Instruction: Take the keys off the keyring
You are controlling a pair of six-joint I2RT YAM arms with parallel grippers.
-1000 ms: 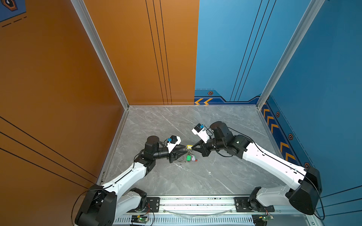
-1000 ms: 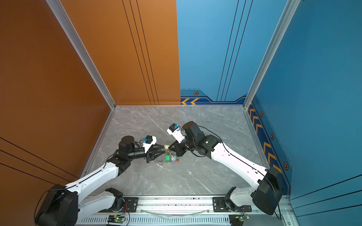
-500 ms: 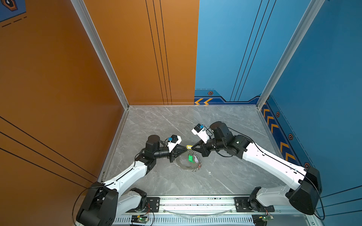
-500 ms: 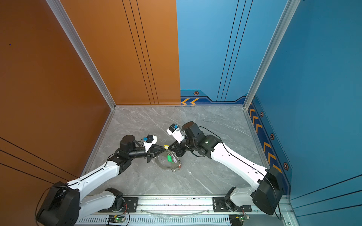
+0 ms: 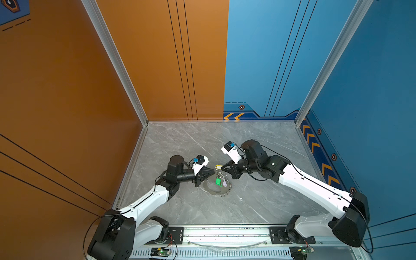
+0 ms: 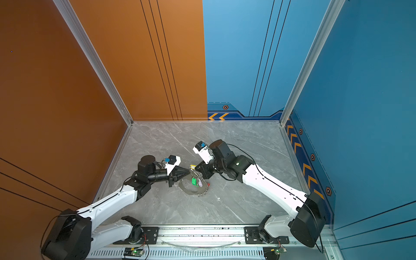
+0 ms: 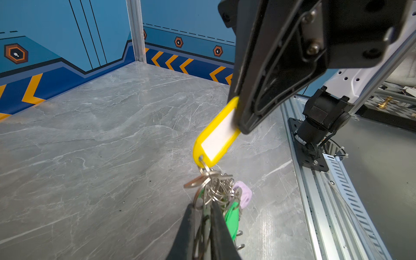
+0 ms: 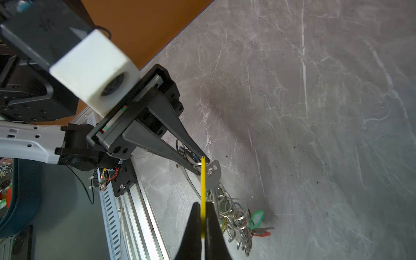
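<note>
Grip: right gripper (image 8: 203,205) clenched on yellow tag (image 7: 216,135), left gripper (image 7: 203,206) pinching split rings (image 7: 217,188) | Position: keyring (image 5: 212,191) with keys (image 5: 218,181) hanging above table (image 5: 247,202) centre | Risk: opposed pull slipping tag from grip, dropping bunch.

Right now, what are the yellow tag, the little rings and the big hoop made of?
The yellow tag: probably plastic, smooth, evenly coloured, white paper-like label. The split rings: likely steel, silvery with bright glints. The keyring hoop: seemingly flat grey metal, duller sheen.
</note>
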